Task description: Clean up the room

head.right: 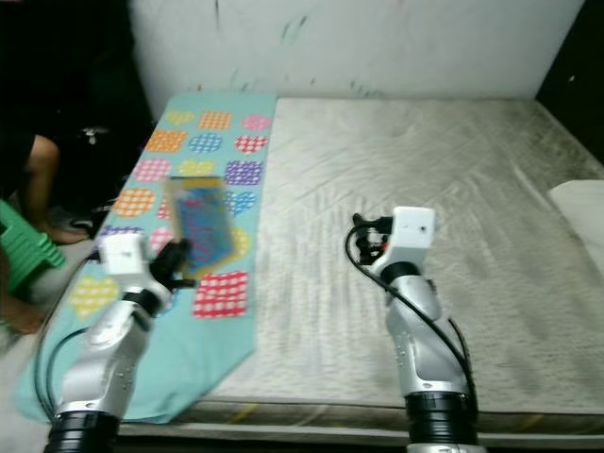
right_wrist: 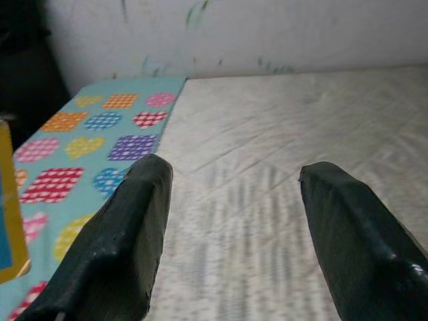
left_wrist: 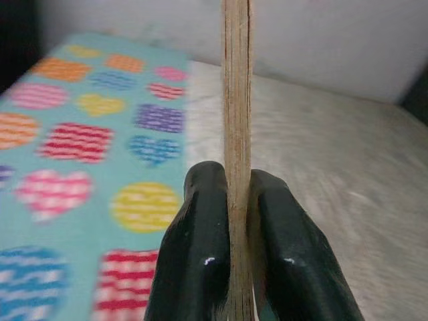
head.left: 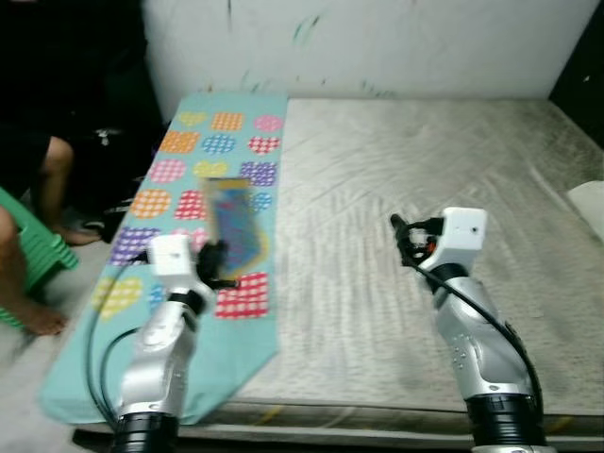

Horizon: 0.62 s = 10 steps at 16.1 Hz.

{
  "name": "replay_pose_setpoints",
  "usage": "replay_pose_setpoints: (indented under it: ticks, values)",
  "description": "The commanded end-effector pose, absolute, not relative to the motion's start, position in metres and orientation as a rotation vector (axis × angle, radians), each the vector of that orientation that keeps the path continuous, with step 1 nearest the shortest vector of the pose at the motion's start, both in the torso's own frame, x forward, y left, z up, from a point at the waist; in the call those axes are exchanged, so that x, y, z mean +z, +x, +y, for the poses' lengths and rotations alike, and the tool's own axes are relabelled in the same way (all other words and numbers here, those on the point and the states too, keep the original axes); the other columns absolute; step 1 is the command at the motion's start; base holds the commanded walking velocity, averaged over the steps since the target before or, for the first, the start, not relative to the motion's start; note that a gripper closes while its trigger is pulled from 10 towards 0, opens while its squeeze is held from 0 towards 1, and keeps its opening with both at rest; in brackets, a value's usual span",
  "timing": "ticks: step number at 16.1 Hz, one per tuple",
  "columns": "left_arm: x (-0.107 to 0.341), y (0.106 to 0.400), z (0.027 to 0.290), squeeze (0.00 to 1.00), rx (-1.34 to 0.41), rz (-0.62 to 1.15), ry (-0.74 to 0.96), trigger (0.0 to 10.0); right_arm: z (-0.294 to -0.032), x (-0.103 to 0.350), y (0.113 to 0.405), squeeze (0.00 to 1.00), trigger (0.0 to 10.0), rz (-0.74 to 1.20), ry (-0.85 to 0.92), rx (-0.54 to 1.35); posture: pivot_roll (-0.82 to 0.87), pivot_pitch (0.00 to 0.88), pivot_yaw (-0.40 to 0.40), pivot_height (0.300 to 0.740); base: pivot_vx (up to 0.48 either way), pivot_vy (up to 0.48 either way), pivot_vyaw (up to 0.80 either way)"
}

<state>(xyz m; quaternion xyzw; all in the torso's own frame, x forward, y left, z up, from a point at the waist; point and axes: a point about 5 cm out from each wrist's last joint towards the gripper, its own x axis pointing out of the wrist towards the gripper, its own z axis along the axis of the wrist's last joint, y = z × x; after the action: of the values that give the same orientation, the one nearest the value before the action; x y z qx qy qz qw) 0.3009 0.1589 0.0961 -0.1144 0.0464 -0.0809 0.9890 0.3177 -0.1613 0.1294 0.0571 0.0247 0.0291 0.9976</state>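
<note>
currently the left gripper (left_wrist: 237, 221) is pinching a thin flat board (head.left: 234, 225) edge-on between its fingers (left_wrist: 194, 241), holding it upright above the heart-patterned cloth (head.left: 170, 170) along the left edge of the mattress (head.left: 425, 189). the right gripper (right_wrist: 231, 214) is hovering with fingers wide apart and holding nothing, over the mattress near its front edge. the narrow edge grip is looking risky: the board could be twisting or slipping free, probably onto the cloth.
</note>
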Motion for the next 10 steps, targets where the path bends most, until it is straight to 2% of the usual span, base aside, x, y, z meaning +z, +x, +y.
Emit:
replay_pose_setpoints:
  ticks: [1,10]
  values:
    - [0.1041,0.303,0.1675,0.0,-0.144,0.055,-0.216,10.0,-0.1556,0.1329,0.3187,0.0,10.0,0.035,0.122,0.081,-0.19,0.0,0.027,0.74,0.0,-0.394,0.0]
    - [0.1034,0.3027,0.165,0.0,-0.152,0.057,-0.219,10.0,-0.1561,0.1316,0.319,0.0,10.0,0.039,0.115,0.092,-0.19,0.0,0.023,0.74,0.0,-0.393,0.0]
